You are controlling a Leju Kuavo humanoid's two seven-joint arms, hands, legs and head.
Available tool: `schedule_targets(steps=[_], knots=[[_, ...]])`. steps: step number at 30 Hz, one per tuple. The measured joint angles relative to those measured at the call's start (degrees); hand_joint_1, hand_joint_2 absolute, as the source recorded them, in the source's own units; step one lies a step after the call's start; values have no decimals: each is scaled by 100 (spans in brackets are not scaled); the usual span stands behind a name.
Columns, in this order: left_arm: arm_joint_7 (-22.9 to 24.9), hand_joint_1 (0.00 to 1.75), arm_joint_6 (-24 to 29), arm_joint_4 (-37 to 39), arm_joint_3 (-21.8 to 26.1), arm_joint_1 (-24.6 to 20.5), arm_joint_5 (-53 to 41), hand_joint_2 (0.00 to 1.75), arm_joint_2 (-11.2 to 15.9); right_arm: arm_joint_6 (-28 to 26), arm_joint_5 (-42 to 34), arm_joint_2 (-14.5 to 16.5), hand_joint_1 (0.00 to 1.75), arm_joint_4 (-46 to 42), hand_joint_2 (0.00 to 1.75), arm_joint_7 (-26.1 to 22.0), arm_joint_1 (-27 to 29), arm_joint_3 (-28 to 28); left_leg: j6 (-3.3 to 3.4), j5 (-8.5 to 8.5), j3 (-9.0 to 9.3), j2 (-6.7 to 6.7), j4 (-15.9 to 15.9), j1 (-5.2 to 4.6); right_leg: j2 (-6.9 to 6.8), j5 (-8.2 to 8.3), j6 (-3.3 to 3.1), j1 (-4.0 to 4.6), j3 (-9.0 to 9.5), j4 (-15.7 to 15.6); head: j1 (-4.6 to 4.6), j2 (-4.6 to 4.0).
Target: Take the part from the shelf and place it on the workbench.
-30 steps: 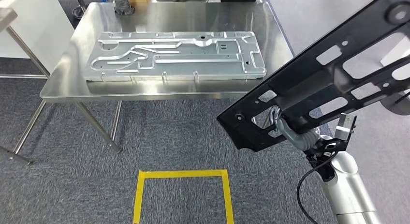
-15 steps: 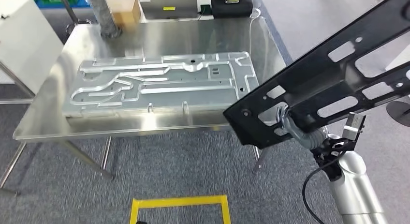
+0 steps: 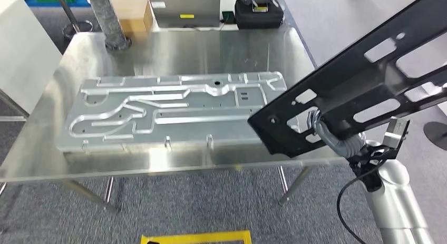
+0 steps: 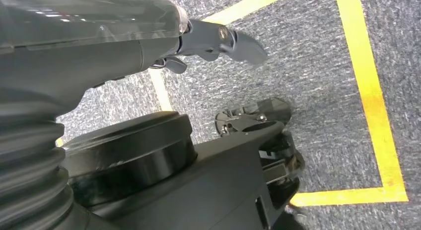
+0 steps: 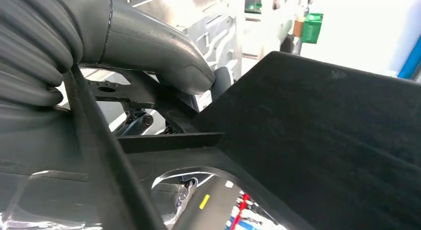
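Holding: the right hand (image 3: 329, 136) grips a long black part (image 3: 363, 80), a flat matte frame pierced with rectangular and round cut-outs, from underneath.
Part position: it runs on a slant from centre right of the head view up to the upper right corner, its lower end over the right front corner of the workbench (image 3: 211, 44), held off the surface.
Right fingers: in the right wrist view the thick grey thumb (image 5: 164, 56) curves over a rib of the black part (image 5: 322, 140); the darker fingers are hidden behind the part, so how they lie cannot be told.
Right arm: a silver, smooth forearm (image 3: 395, 202) rises from the lower right of the frame, with a black cable looping beside it and a grey ribbed cover at the wrist.
Left hand: in the left wrist view the left hand (image 4: 208, 41) hangs over grey carpet (image 4: 317, 66), its dark fingers loosely apart and holding nothing.
Workbench: a shiny stainless steel top with rounded corners on thin metal legs, filling the upper middle of the head view.
Metal plate: a wide machined aluminium plate (image 3: 174, 112) with winding raised channels lies flat on the workbench, left of the part's lower end.
Floor marking: yellow tape (image 3: 195, 237) forms a square outline on the speckled carpet at the bottom centre.
Background: a cardboard box (image 3: 129, 15) and a black bag (image 3: 258, 12) sit beyond the far edge at the top.
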Motion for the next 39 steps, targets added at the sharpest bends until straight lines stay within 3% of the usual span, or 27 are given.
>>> schedule_targets(steps=[2,3,4,5,7,8,9,11,13,15,16,17,18,19,20,21,23,24,25,29,32,33,34,35,37,38,39], knots=[[2,0,-7,0,0,32,-11,175,-8,-1,1,-3,175,14,175,7,30,1,-10,-149,218,-24,-53,3,-13,-450,15,-2,-413,135,0,0],[3,0,-13,0,-1,45,-20,175,-11,-3,-6,-12,175,19,175,14,38,1,-19,-237,342,-39,-72,4,-20,-592,18,-3,-515,-4,1,0],[3,0,-19,0,-2,52,-28,175,-17,-4,-20,-29,175,25,175,25,42,1,-30,-339,478,-52,-85,6,-28,-565,18,-3,-565,-264,1,0],[3,0,-25,1,-5,62,-36,175,-23,-2,-41,-54,175,33,175,43,46,-1,-43,-451,598,-63,-99,7,-39,-255,5,-2,-584,-610,1,0],[8,0,-34,8,-13,69,-54,175,-33,9,-91,-108,175,69,175,97,53,-5,-98,-689,825,-82,-98,-6,-54,711,-56,31,-578,-1159,0,0],[10,0,-39,12,-20,67,-65,175,-35,15,-115,-142,175,87,175,136,50,-8,-138,-786,906,-87,-122,-12,-52,1056,-102,49,-566,-1264,0,0],[13,0,-43,15,-29,51,-74,175,-36,19,-131,-174,175,101,175,173,40,-10,-176,-846,983,-89,-139,-17,-45,1158,-145,63,-550,-1260,1,0],[14,0,-48,15,-45,27,-82,175,-36,21,-145,-223,175,105,175,219,19,-13,-214,-881,1049,-84,-192,-16,-33,1057,-193,60,-528,-1212,4,0],[13,0,-48,15,-49,19,-83,175,-36,21,-146,-231,175,105,175,225,12,-13,-218,-872,1058,-82,-190,-17,-34,1041,-200,59,-525,-1213,5,0],[11,0,-51,15,-74,-30,-90,175,-40,19,-155,-272,175,113,175,245,-116,-15,-259,-611,774,-67,299,-17,-27,982,-246,44,-429,-1280,1,0],[13,0,-55,15,-95,-53,-102,175,-45,17,-147,-298,175,162,175,286,-256,19,-294,-636,363,-50,805,-17,-21,889,-282,37,-263,-1358,0,0],[17,0,-60,15,-115,-74,-115,175,-50,14,-133,-326,175,227,175,333,-423,69,-326,-736,-83,-34,1294,-16,-14,780,-317,29,-70,-1439,-1,0],[22,0,-65,15,-128,-75,-124,175,-53,10,-108,-338,175,312,175,382,-581,142,-337,-960,-468,-20,1596,-16,-7,671,-334,31,118,-1498,-1,0],[32,0,-68,15,-136,-73,-132,175,-55,-2,-72,-345,175,422,175,430,-763,241,-331,-1228,-756,-13,1640,-21,3,558,-341,35,300,-1534,0,0],[44,0,-71,15,-139,-75,-131,175,-55,-25,-35,-349,175,521,175,457,-934,335,-296,-1195,-835,-9,1419,-30,11,482,-341,45,407,-1537,1,0],[58,0,-73,15,-141,-78,-131,175,-55,-69,30,-348,175,647,175,481,-1133,451,-238,-907,-878,0,1102,-49,18,406,-342,60,508,-1538,1,0],[89,0,-72,15,-144,-73,-131,175,-49,-286,362,-330,175,987,175,484,-1580,765,-99,91,-931,0,416,-123,40,271,-325,91,651,-1521,1,0],[100,0,-69,15,-144,-71,-128,175,-44,-492,711,-313,175,1175,175,451,-1837,978,-56,490,-945,-10,202,-158,59,209,-306,105,684,-1507,1,0],[106,0,-66,15,-145,-73,-118,175,-40,-791,1212,-294,175,1362,175,401,-2124,1231,-36,701,-958,-24,98,-185,82,161,-280,111,694,-1495,1,0],[41,0,-96,15,-163,-167,-75,175,-51,-2360,3755,-42,175,2011,175,438,-3474,2428,7,740,-865,-5,-7,-138,60,-53,-168,90,608,-1286,-1,0],[-26,0,-128,15,-201,-235,-72,175,-51,-2975,4990,435,175,2491,175,733,-4224,3346,23,665,-779,9,-29,-106,1,-423,-82,38,12,-255,0,0],[-34,0,-133,15,-215,-243,-73,175,-51,-3077,5257,607,175,2634,175,829,-4359,3622,11,625,-746,4,-22,-94,-7,-445,-56,13,-197,26,-1,0],[-38,0,-133,15,-226,-245,-73,175,-51,-3156,5461,759,175,2754,175,909,-4445,3862,-6,581,-709,-12,-7,-75,-14,-351,-33,-10,-319,115,0,0],[-40,0,-133,15,-237,-244,-74,175,-51,-3227,5609,890,175,2855,175,970,-4507,4069,-31,531,-669,-37,15,-52,-20,-135,-12,-30,-334,-30,0,0],[-41,0,-133,15,-249,-237,-74,175,-50,-3326,5736,1085,175,3013,175,1029,-4622,4372,-97,424,-604,-91,77,-11,-31,410,13,-61,-156,-731,1,0],[-41,0,-132,15,-252,-235,-73,175,-50,-3365,5761,1163,175,3081,175,1040,-4684,4484,-134,381,-593,-113,112,-5,-31,585,7,-56,-63,-1039,-1,0],[-41,0,-131,15,-256,-232,-73,175,-49,-3392,5800,1231,175,3139,175,1049,-4741,4576,-169,354,-596,-127,135,-2,-29,638,-22,-44,4,-1245,-1,0]])
